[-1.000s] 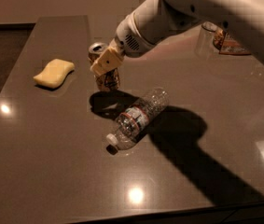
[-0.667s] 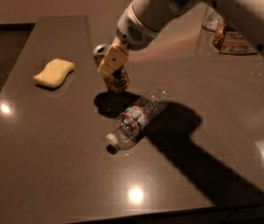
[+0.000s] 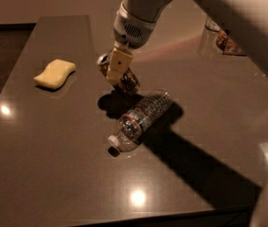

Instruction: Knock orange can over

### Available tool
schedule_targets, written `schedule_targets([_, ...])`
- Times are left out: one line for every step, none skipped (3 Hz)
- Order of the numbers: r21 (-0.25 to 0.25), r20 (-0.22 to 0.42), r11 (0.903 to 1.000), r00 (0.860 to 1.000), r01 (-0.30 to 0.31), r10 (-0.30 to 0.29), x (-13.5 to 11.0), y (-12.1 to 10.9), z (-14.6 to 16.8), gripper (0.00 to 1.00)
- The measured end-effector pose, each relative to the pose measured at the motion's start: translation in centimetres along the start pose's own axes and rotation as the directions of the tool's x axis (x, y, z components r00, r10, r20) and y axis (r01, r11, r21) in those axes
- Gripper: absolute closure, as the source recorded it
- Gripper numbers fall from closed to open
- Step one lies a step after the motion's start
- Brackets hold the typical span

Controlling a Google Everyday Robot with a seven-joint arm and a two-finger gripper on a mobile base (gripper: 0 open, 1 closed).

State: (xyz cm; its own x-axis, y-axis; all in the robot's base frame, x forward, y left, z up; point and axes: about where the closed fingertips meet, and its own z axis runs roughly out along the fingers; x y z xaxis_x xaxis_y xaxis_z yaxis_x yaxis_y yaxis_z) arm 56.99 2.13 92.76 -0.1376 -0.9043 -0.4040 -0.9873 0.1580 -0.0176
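Orange can tilted on table, jaws closed on its upper side, bottle lying near.

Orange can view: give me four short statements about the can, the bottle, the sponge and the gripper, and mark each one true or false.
1. The orange can stands upright. False: it is tilted, its top leaning toward the sponge side.
2. The clear bottle lies on its side. True.
3. The gripper hangs over the yellow sponge. False: it is at the orange can, against its side.
4. The yellow sponge lies apart from the orange can, not touching it. True.
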Motion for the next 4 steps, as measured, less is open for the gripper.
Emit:
schedule_targets([-0.026, -0.1, 0.9988, 0.994, 0.042, -0.045, 0.7, -0.6, 1.1, 1.0])
schedule_targets([-0.03, -0.177, 0.9972, 0.981, 0.069, -0.073, 0.9, -1.6, 1.7, 0.83])
schedule_targets([-0.014, -0.243, 0.9947, 0.965, 0.102, -0.102, 0.5, -2.3, 1.5, 0.59])
schedule_targets([-0.004, -0.288, 0.991, 0.949, 0.133, -0.129, -0.1, -2.8, 1.7, 0.37])
